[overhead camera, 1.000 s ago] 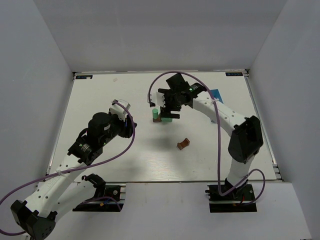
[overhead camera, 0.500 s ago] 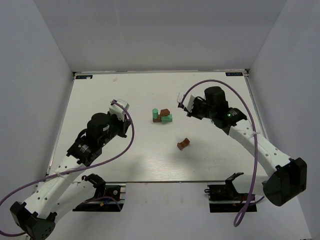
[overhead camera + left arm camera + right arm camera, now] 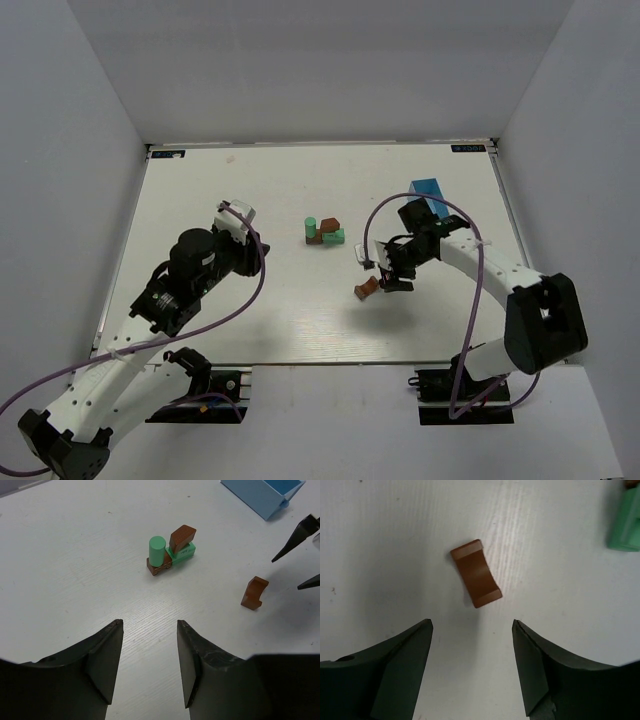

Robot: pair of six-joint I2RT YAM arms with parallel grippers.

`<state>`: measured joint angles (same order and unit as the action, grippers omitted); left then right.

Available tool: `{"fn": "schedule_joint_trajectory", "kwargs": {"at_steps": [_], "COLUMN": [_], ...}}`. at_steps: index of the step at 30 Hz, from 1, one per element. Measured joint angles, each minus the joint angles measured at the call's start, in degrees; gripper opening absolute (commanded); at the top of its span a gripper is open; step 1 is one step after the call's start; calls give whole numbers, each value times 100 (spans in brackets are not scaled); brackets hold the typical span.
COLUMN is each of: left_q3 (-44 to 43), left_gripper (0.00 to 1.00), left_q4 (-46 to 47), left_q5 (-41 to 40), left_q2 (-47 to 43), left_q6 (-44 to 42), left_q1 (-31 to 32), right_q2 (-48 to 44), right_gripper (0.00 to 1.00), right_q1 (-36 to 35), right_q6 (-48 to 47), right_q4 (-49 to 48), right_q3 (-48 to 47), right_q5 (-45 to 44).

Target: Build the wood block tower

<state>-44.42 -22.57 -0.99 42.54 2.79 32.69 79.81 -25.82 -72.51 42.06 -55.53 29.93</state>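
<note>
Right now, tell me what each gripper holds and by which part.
Nothing is held. The right gripper hangs open over the loose curved brown block; the left gripper is open and empty, apart from the tower.

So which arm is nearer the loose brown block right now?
The right. The right fingers stand open right by the loose brown block; the left fingers are far off, left of the stack.
</note>
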Motion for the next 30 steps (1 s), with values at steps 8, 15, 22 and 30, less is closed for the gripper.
{"fn": "schedule_joint_trajectory", "kwargs": {"at_steps": [8, 15, 22, 30], "left_q3": [2, 2, 2, 2], "left_gripper": [58, 58, 58, 56], "left_q4": [7, 7, 7, 7], "left_q5": [48, 70, 127, 168], "left_q2": [-68, -66, -66, -66], "left_q6": [-2, 0, -2, 0], "left_q1": [0, 0, 0, 0], "right_q2": [590, 1078, 1475, 1738], "right_gripper": [72, 79, 77, 73], "right_q1": [-7, -7, -22, -72], "right_q6": [-855, -1036, -1040, -1036], "right_q4": [339, 258, 177, 131], "right_q3": [-76, -358, -592, -632], "right_q5": [227, 262, 304, 321]}}
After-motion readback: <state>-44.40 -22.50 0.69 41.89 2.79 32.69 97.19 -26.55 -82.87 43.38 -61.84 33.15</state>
